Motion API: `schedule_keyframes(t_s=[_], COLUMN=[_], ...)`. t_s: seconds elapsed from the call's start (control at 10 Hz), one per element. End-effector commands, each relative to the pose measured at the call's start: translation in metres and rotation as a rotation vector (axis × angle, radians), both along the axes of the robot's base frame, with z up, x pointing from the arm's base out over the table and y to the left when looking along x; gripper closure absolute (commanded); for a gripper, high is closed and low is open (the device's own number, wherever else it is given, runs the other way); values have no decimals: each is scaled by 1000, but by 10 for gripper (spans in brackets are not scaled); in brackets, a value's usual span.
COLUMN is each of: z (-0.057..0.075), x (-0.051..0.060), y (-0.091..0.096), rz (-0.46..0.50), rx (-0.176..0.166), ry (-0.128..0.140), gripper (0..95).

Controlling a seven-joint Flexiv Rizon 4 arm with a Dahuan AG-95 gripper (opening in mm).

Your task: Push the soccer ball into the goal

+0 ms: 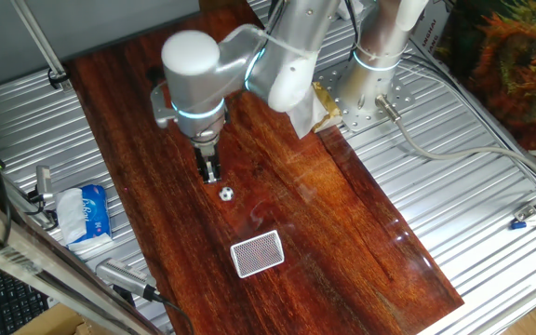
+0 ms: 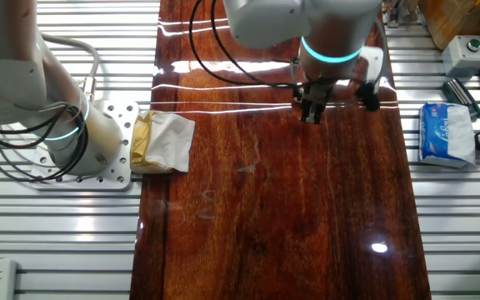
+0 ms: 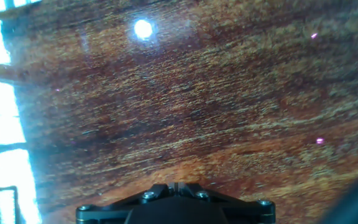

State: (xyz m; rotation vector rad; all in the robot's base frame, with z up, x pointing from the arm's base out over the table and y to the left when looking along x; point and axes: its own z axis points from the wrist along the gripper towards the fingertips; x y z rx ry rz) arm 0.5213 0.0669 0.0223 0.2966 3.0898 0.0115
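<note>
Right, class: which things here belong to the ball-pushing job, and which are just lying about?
For the job:
soccer ball
goal
end effector

Lying about:
tissue packet
crumpled paper bag

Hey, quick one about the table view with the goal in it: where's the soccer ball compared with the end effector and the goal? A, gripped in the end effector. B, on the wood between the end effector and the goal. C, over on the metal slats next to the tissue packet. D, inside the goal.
B: the soccer ball lies on the wood just past the end effector, with the goal farther along.
</note>
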Motion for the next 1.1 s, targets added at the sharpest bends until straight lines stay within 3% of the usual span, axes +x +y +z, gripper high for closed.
schedule_keyframes(t_s=[0.1, 0.6, 0.7, 1.1], z=[2, 1, 0, -5], x=[-2, -3, -2, -3], y=[-12, -9, 0, 1], rz=[152, 137, 124, 117], rx=[-232, -192, -185, -173], ry=[49, 49, 51, 44], gripper=[950, 950, 950, 950])
